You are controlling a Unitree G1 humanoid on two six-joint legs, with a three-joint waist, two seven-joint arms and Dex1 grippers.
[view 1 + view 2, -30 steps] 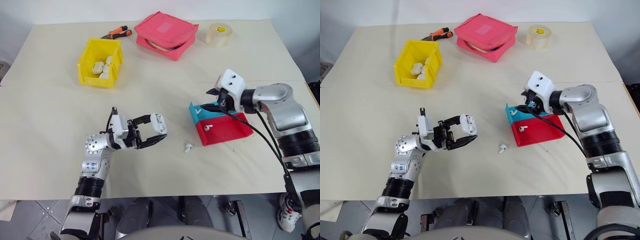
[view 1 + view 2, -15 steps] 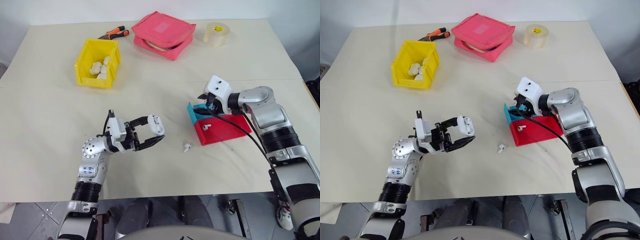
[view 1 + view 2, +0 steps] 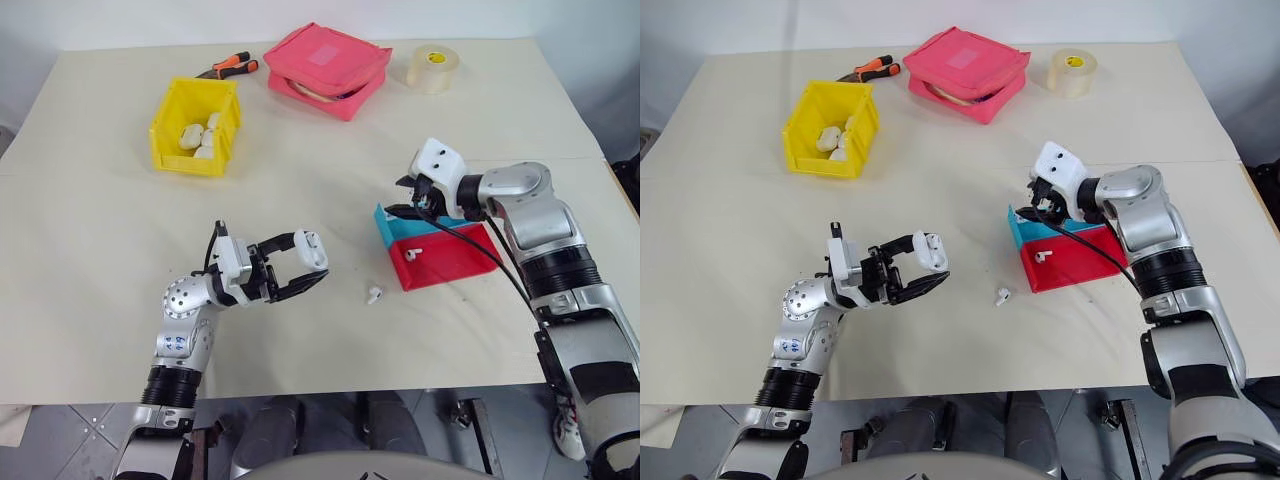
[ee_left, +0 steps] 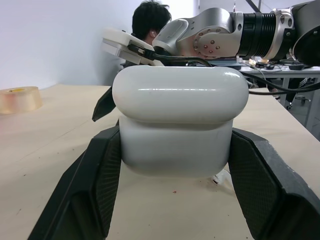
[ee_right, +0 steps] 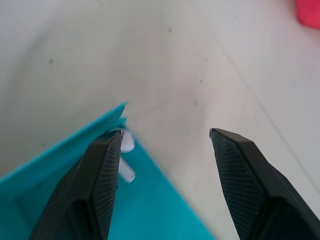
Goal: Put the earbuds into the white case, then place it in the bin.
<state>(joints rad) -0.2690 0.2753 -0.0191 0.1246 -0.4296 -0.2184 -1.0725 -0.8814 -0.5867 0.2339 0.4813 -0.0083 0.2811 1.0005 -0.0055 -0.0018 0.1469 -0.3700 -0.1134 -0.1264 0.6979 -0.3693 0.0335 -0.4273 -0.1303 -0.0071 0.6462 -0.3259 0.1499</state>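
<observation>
Left eye view shows a beige bench (image 3: 100, 250), and every place below is given from the red tray (image 3: 450, 258) that lies on it. Far to the left of the tray and further back stands the yellow bin (image 3: 198, 125), with several white cases inside. Behind the bin lie orange-handled pliers (image 3: 232, 67). To the left of the tray and a little nearer, the left hand (image 3: 305, 268) is clenched on the white case (image 3: 312, 248), holding it above the bench; in the left wrist view the case (image 4: 180, 117) sits between the two black fingers (image 4: 95, 185) with its lid open. Just left of the tray's near corner, one earbud (image 3: 375, 295) lies on the bench. A second earbud (image 3: 414, 252) lies inside the tray. A blue tray (image 3: 392, 226) touches the red tray's back-left side. The right hand (image 3: 408, 197) hovers over the blue tray, its fingers (image 5: 100, 185) spread apart and grasping nothing, with another earbud (image 5: 126, 170) beside one finger. Far behind the tray are a pink zip pouch (image 3: 328, 68) and a tape roll (image 3: 433, 68).
</observation>
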